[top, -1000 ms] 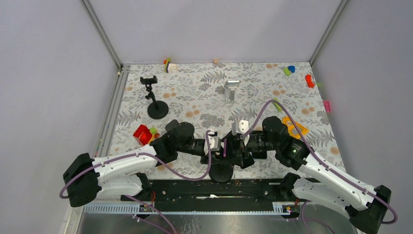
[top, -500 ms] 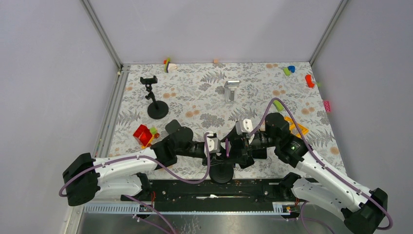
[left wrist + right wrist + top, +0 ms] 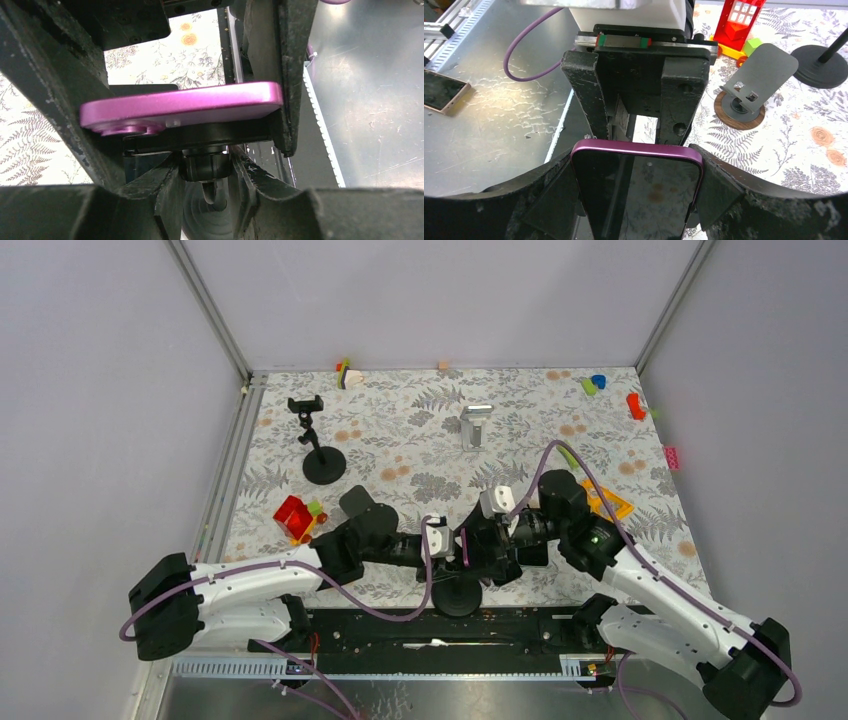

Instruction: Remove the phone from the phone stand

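Purple phone (image 3: 636,192) | R hand (image 3: 638,202) clamped on its sides | L hand (image 3: 204,182) gripping phone stand (image 3: 205,166) neck

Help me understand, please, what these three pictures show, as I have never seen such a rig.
Two robot arms are bolted at the near edge of a flowered table. One picture looks down from above; the other two come from a camera on each wrist. The left arm and right arm meet at the near middle. The right tool grips a purple phone by its sides. The left tool pinches the black stand beneath it. Also on the table are a second stand, a silver stand, a red toy and small blocks.
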### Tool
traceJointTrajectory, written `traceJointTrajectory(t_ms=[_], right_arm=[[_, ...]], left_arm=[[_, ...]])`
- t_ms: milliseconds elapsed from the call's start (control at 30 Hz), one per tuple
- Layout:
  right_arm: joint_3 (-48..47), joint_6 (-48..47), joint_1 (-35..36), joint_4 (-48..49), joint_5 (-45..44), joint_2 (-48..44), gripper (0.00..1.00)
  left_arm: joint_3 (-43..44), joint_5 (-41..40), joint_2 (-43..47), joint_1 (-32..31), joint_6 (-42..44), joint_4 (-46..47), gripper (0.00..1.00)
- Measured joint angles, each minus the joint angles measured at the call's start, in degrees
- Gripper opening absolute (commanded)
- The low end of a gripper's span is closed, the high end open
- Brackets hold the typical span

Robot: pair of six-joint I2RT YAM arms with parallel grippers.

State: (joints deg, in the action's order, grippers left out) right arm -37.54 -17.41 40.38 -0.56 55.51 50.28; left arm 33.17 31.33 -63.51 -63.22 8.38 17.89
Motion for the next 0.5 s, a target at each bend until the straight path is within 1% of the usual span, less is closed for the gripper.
traceJointTrajectory(t_ms=[233, 500], right_arm=[[-3.02, -1.2, -1.31, -3.74, 3.37, 3.93, 0.0], [-3.58, -1.14, -1.75, -6.4, 3.5, 1.88, 0.0]], left_arm=[[0.26, -1.49, -0.37, -0.5, 0.55, -0.68, 0.0], [0.63, -2.91, -1.36, -2.01, 2.1, -0.02, 0.0]])
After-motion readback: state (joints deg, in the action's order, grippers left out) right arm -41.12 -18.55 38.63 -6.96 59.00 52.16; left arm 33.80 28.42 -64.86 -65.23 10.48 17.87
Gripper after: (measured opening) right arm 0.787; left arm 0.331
